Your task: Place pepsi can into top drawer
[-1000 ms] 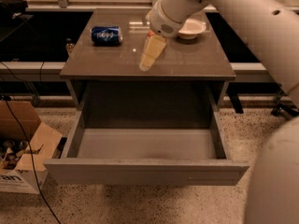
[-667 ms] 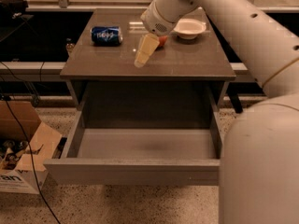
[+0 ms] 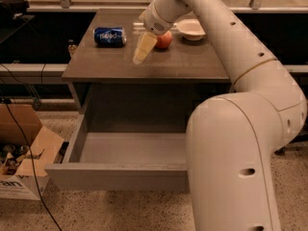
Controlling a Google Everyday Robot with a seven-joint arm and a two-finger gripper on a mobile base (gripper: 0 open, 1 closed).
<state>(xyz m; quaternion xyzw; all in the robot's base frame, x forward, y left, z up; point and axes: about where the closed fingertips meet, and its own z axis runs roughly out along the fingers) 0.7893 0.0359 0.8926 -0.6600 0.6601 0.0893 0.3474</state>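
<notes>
On the cabinet top [image 3: 144, 69], back-left corner, the can [image 3: 109, 36] lay on its side, blue w/ the white lettering facing the cam. The gripper [image 3: 140, 54] hung just right of it and apart from it, over the middle of the top, pointing down and a bit left. Tbh I couldn't tell if its tip touched the surface. Also couldn't tell if it was clenched or released, since it just read as one pale wedge from this angle.

Behind it sat an apple [image 3: 165, 40], left side partly covered by the gripper, and a white bowl [image 3: 191, 29] just right of that.

The drawer [image 3: 115, 176] below stood open w/ a grey interior. The big white arm [image 3: 231, 143] blocked its whole right side, incl. the right wall and that end of the front.

Far left on the floor there was a cardboard box [image 3: 21, 150], cut off by the frame edge, contents too murky to ID.
</notes>
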